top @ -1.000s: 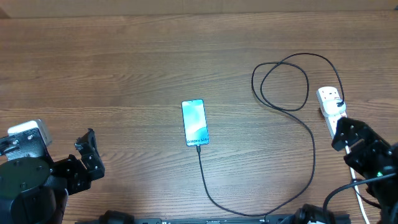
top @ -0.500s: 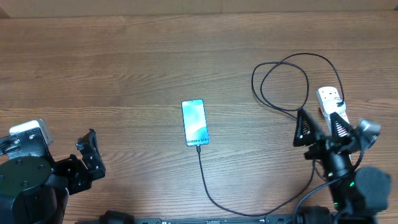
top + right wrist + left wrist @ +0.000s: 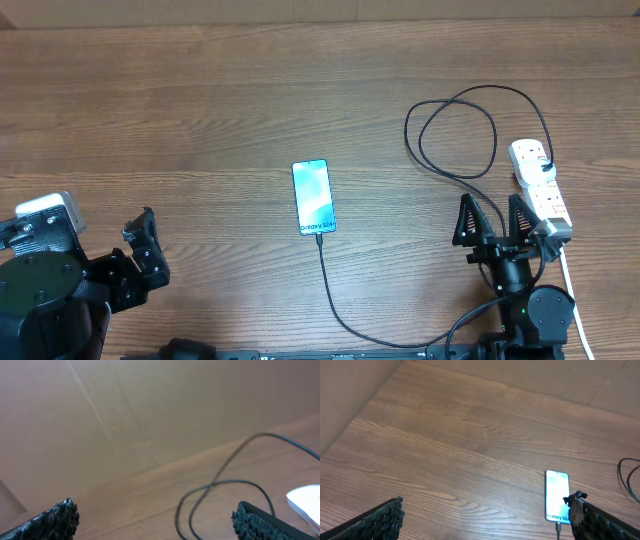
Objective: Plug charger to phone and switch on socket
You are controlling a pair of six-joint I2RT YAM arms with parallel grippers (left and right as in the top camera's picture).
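Near edge: both arms rise from the robot's side of the wood-grain worktop [image 3: 180, 110], the left arm's bulky black body at the near left corner and the right arm's at the near right.
Left gripper: the left gripper [image 3: 145, 243] sits high at the near left, pointing across the worktop, jaws spread wide and holding nothing.
Right gripper: the right gripper [image 3: 491, 203] points toward the far side, its two fingers parted wide and empty.
In the way: the charger [image 3: 330, 290], a thin black cable, runs under the right gripper. The right wrist hides the near end of the socket [image 3: 538, 180].
White cord: a white cord [image 3: 572, 300] trails from the socket's hidden end toward the near edge, beside the right arm.
Phone: the phone [image 3: 313, 196] lies flat mid-worktop, screen up and lit, well apart from both grippers. In the left wrist view it shows beside the right-hand finger.
Charger path: its tip meets the phone's near short edge. The cable dips to the near edge, climbs past the right gripper, and loops beyond it to the socket's far end.
Socket: white, lying lengthwise just right of the right gripper. Its switches are too small to read.
Far side: a tan board wall [image 3: 300, 10] lines the worktop's far edge.
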